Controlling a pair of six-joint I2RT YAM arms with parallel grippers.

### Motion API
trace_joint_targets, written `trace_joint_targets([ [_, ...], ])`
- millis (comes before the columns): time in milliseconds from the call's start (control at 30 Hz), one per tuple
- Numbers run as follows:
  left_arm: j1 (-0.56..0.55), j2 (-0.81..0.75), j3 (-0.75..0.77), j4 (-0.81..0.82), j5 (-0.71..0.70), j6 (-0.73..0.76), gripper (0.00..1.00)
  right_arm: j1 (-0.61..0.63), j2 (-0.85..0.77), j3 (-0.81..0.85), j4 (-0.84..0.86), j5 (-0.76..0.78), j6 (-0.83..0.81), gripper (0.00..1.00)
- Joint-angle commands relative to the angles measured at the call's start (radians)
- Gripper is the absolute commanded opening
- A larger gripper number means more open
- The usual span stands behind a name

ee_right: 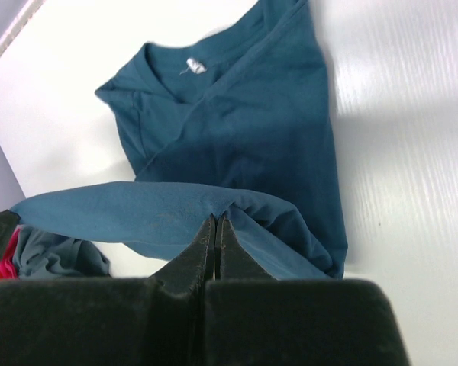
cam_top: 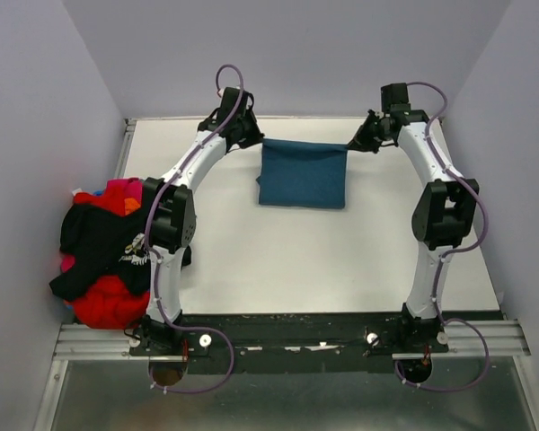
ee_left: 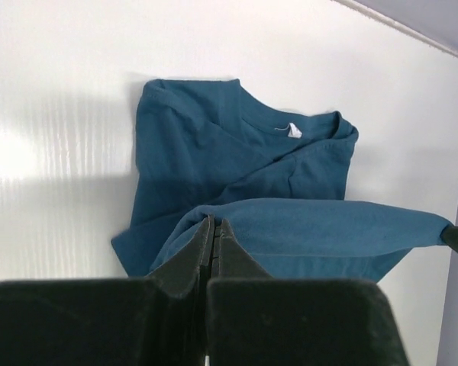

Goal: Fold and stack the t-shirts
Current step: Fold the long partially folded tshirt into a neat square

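Two grippers are pinched onto the same garment: the left gripper point(ee_left: 215, 223) has its fingers pressed together on a fold of the teal-blue t-shirt point(cam_top: 303, 176), and the right gripper point(ee_right: 216, 222) is clamped the same way on the opposite end of that fold. Between them the cloth edge is drawn into a nearly straight, taut band, raised off the white table point(cam_top: 296, 265), while the rest of the shirt lies flat below it toward the arms. From above, the shirt forms a rough rectangle in the far middle of the table, with the left arm reaching to its far left corner and the right arm to its far right corner. Both wrist views show the flat part with its collar point(ee_left: 305, 126) turned up and a small white label point(ee_left: 294, 130) just inside the neckline; one side of the body is folded diagonally across the front. Well apart from it, at the left edge of the table beside the left arm, the other shirts sit in a loose heap: a black shirt point(cam_top: 92, 241) with white print draped over a red shirt point(cam_top: 108, 303), with a magenta shirt point(cam_top: 123, 188) and a sliver of an orange shirt point(cam_top: 119, 205) showing at the far side of the heap
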Motion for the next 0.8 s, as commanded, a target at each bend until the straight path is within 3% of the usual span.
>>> trace_joint_targets([
  [0, 0.024, 0.141, 0.128, -0.020, 0.063, 0.013, 0.00, -0.030, 0.125, 0.127, -0.048, -0.006, 0.014, 0.01],
  [233, 0.054, 0.304, 0.210, 0.112, 0.117, -0.045, 0.01, -0.062, 0.347, 0.354, 0.016, -0.075, 0.049, 0.02],
  [267, 0.065, 0.333, 0.202, 0.176, 0.163, -0.065, 0.12, -0.070, 0.375, 0.362, 0.059, -0.083, 0.055, 0.09],
  [300, 0.071, 0.365, 0.204, 0.231, 0.200, -0.093, 0.34, -0.071, 0.408, 0.363, 0.117, -0.092, 0.074, 0.28],
  [367, 0.080, 0.423, 0.239, 0.272, 0.232, -0.128, 0.72, -0.074, 0.461, 0.413, 0.160, -0.106, 0.088, 0.80],
  [400, 0.082, 0.442, 0.265, 0.278, 0.237, -0.121, 0.98, -0.076, 0.484, 0.462, 0.145, -0.107, 0.074, 0.89],
  [467, 0.082, 0.441, 0.270, 0.290, 0.234, -0.099, 0.99, -0.074, 0.480, 0.468, 0.142, -0.110, 0.031, 0.89],
  [600, 0.082, 0.362, 0.137, 0.384, 0.220, -0.078, 0.98, -0.076, 0.368, 0.261, 0.261, -0.066, -0.027, 0.82],
  [767, 0.079, 0.296, 0.005, 0.437, 0.238, -0.078, 0.87, -0.074, 0.326, 0.175, 0.278, -0.113, -0.052, 0.66],
])
